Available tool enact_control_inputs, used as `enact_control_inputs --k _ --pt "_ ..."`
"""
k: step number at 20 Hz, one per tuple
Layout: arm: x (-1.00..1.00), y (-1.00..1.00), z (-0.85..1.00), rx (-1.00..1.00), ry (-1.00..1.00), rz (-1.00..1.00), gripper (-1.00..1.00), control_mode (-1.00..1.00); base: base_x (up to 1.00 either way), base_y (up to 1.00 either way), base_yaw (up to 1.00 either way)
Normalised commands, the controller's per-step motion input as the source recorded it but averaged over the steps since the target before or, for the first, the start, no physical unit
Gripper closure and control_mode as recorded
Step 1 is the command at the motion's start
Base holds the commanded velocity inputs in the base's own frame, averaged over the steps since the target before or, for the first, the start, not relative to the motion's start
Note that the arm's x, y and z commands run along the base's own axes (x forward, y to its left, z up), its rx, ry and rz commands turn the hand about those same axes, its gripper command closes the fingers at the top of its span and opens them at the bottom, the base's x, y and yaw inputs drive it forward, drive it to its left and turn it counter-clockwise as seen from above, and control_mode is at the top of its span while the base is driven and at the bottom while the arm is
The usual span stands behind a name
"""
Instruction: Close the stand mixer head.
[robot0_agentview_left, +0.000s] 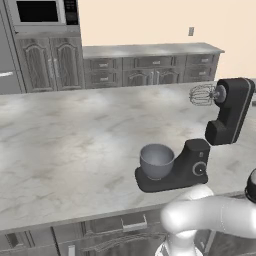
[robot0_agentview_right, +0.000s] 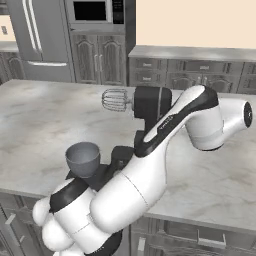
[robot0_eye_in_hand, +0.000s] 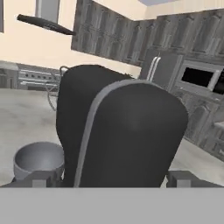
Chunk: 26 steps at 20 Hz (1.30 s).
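While raised, stand mixer head (robot0_agentview_left: 231, 111) hangs at 2 o'clock from the black base (robot0_agentview_left: 175, 170), tilted up and apart from it in left base view. Counted: one head, one base, one grey bowl (robot0_agentview_left: 156, 160), one wire whisk (robot0_agentview_left: 202, 94), only base and bowl on the marble counter (robot0_agentview_left: 70, 145). Bowl seated on base foot at its 9 o'clock end, nothing visible inside. Whisk sticks out of head toward 9 o'clock, well above bowl. Round knob (robot0_agentview_left: 200, 168) on base column, 3 o'clock side. Behind counter: microwave (robot0_agentview_left: 42, 11) at 11 o'clock, drawer cabinets (robot0_agentview_left: 150, 67) at 12. Right base view: white arm (robot0_agentview_right: 150, 170) crosses in front of base and partly covers head (robot0_agentview_right: 150, 102). Hand view: head's rounded back (robot0_eye_in_hand: 127, 131) directly ahead, close; bowl (robot0_eye_in_hand: 37, 162) at 8 o'clock. Finger tips (robot0_eye_in_hand: 41, 179) sit wide either side of head, jaws apart.
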Motion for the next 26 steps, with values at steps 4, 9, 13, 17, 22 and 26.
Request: enact_control_inputs --k 4,9,13,17,22,26 --pt "0.47 1.00 -0.58 -0.11 -0.41 0.46 -1.00 -1.00 0.00 0.00 0.00" --pt "0.12 1.00 -0.85 -0.19 -0.47 0.46 -1.00 -1.00 0.00 0.00 0.00" --pt "0.35 1.00 -0.86 -0.26 -0.56 0.41 -1.00 -1.00 0.00 0.00 0.00" --pt "0.49 1.00 -0.93 -0.28 -0.58 0.36 -1.00 -1.00 0.00 0.00 0.00" --pt "0.50 1.00 -0.99 -0.33 -0.60 0.34 -1.00 -1.00 0.00 0.00 0.00" --pt "0.45 1.00 -0.74 -0.43 -0.55 0.34 -1.00 -1.00 0.00 0.00 0.00"
